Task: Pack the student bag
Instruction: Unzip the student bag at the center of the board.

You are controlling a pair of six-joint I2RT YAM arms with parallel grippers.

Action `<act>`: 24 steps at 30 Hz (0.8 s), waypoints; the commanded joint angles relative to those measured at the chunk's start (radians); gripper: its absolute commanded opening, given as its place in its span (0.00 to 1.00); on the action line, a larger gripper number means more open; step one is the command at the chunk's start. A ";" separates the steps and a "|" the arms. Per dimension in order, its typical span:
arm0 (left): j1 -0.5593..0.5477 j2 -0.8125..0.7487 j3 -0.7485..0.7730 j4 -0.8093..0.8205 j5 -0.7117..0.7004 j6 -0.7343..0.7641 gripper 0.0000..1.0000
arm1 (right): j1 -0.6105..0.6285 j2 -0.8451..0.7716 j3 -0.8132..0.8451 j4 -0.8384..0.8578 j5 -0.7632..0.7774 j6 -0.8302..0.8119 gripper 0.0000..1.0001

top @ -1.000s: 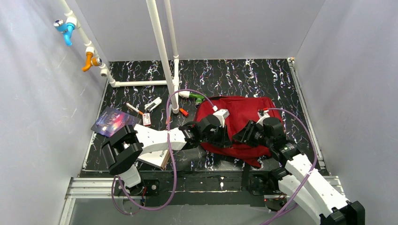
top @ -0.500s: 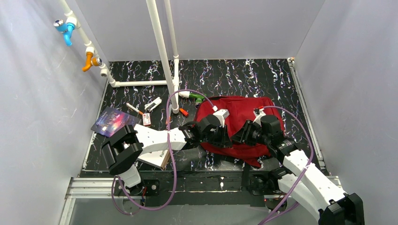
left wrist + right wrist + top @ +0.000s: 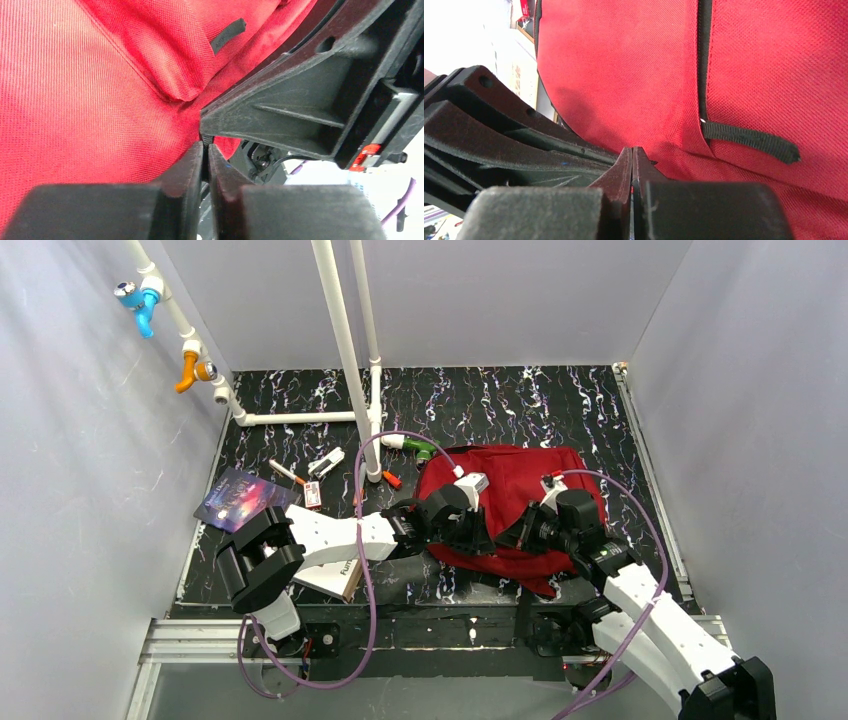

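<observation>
The student bag (image 3: 510,475), dark red with black trim, lies flat right of the table's middle. Both grippers meet tip to tip over its near part. My left gripper (image 3: 489,538) is shut, and in the left wrist view its tips (image 3: 205,146) pinch a black ribbed bit at the edge of the bag (image 3: 75,90). My right gripper (image 3: 504,536) is shut too. In the right wrist view its tips (image 3: 632,149) press into the red cloth (image 3: 624,65), with a red sliver between them. A black strap loop (image 3: 749,142) lies to the right.
A dark starry book (image 3: 240,498) and a second book (image 3: 335,578) under the left arm lie at the left. Pens (image 3: 285,472), a small white item (image 3: 326,462) and an orange piece (image 3: 391,479) are scattered near the white pipes (image 3: 345,360) and their green tap. Grey walls enclose the table.
My right gripper has edged left toward the left gripper and closed its jaws at the bag's cloth. The left arm and the bag have stayed put.
</observation>
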 commanded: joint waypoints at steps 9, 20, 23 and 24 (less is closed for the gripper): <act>0.023 -0.095 -0.017 -0.034 -0.049 -0.016 0.58 | -0.001 -0.158 0.017 -0.152 0.089 -0.007 0.01; 0.025 0.055 0.113 -0.184 -0.018 -0.007 0.27 | -0.001 -0.169 -0.001 -0.148 0.088 -0.005 0.01; 0.023 0.065 0.110 -0.166 0.015 -0.015 0.22 | -0.001 -0.166 -0.004 -0.143 0.085 -0.005 0.01; 0.022 0.069 0.112 -0.164 0.023 -0.016 0.22 | -0.001 -0.164 -0.006 -0.140 0.085 -0.005 0.01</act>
